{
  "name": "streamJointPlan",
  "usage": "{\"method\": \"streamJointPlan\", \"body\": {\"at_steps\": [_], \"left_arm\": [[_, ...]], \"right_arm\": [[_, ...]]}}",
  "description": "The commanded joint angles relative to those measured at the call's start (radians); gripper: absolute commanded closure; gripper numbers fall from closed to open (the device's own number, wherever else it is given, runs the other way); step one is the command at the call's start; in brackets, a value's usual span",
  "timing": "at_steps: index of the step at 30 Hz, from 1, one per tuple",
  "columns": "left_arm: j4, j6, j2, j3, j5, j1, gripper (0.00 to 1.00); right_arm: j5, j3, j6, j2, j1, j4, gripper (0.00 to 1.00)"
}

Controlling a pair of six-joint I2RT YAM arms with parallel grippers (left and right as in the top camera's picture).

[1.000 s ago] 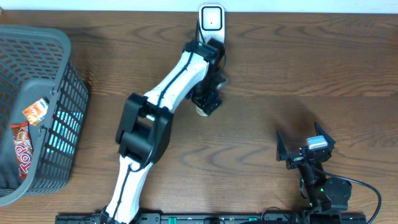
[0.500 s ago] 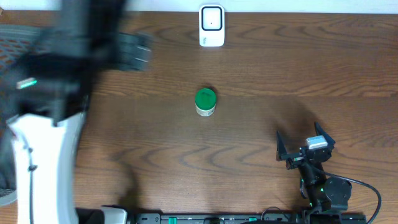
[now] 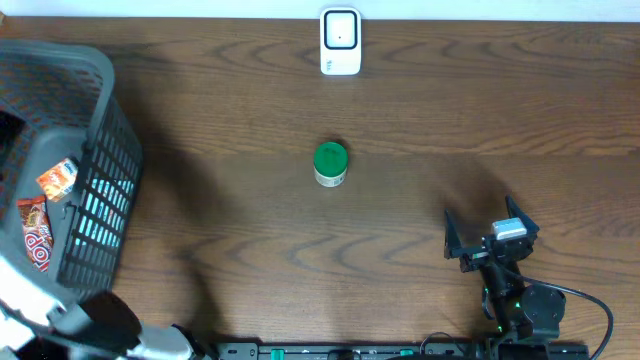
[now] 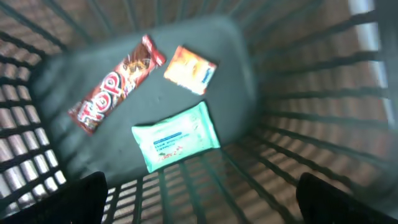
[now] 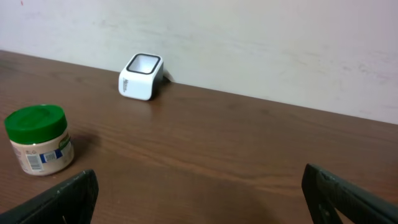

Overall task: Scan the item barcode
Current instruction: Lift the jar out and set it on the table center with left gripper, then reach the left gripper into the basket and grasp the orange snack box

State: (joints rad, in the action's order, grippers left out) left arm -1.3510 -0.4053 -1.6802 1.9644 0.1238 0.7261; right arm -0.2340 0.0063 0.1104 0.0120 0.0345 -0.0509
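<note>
Jar (image 3: 330, 163) is set upright on the desk (image 3: 450, 120), near the scanner (image 3: 340, 42). It is judged rigid, light and smooth; a grip across the lid (image 5: 35, 119) is favoured. Left end effector (image 4: 199, 202), over the basket (image 4: 298, 124), and right end effector (image 5: 202, 202) are spread wide, empty.

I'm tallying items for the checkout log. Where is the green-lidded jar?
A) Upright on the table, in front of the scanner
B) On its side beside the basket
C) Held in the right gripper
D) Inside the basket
A: the jar stands upright on the table, lid up, apart from the scanner behind it, with nothing touching it.
</note>
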Motion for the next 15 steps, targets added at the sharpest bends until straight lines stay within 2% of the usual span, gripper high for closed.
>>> {"method": "streamJointPlan", "body": {"at_steps": [1, 4, 5, 7, 15], "left_arm": [[0.04, 0.089, -0.109, -0.055, 0.041, -0.003, 0.03], [0.066, 0.192, -0.199, -0.07, -0.051, -0.025, 0.03], [0.076, 0.218, -0.247, -0.072, -0.142, -0.04, 0.03], [0.098, 0.231, -0.301, -0.072, -0.199, -0.056, 0.03], [0.183, 0.241, -0.462, -0.073, -0.201, -0.07, 0.03]], "right_arm": [[0.0, -0.001, 0.003, -0.005, -0.01, -0.005, 0.01], [0.0, -0.001, 0.003, -0.005, -0.01, -0.005, 0.01], [0.0, -0.001, 0.003, -0.005, -0.01, -0.005, 0.01], [0.0, -0.001, 0.003, -0.005, -0.01, -0.005, 0.01], [0.0, -0.001, 0.003, -0.005, -0.01, -0.005, 0.01]]}}
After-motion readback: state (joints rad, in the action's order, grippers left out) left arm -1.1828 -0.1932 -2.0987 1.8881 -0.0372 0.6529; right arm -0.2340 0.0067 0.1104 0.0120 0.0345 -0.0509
